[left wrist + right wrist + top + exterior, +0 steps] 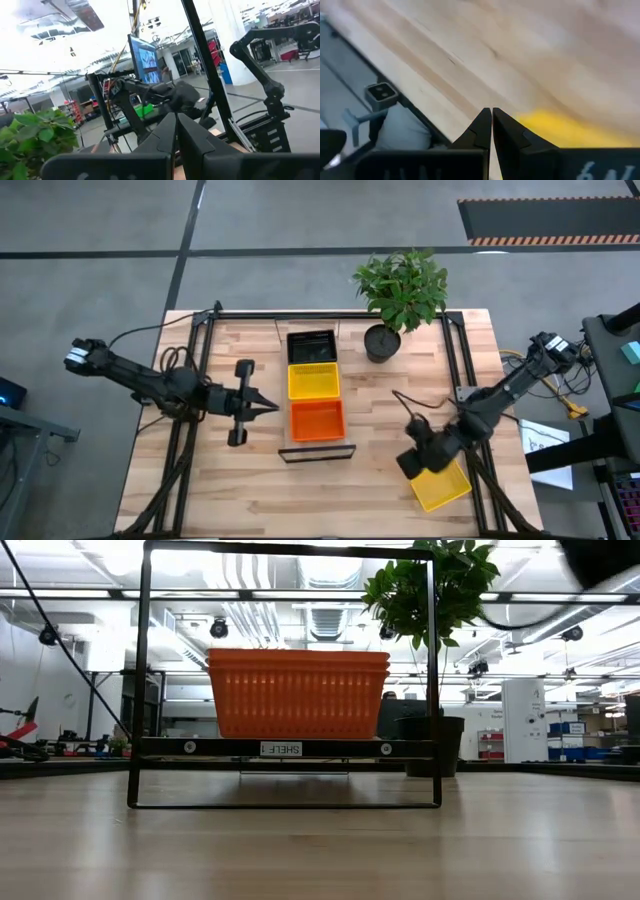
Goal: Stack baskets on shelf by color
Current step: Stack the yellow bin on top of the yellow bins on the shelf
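The long narrow light-wood shelf with a thin black frame (317, 448) stands at the table's middle and carries three plastic mesh baskets in a row: black basket (311, 347) far, yellow basket (313, 381) in the middle, orange-red basket (317, 420) near. Another yellow mesh basket (441, 485) lies at the near right corner, just under the right gripper (412, 463), whose fingers are closed. The left gripper (272, 408), also closed and empty, points at the shelf from the left.
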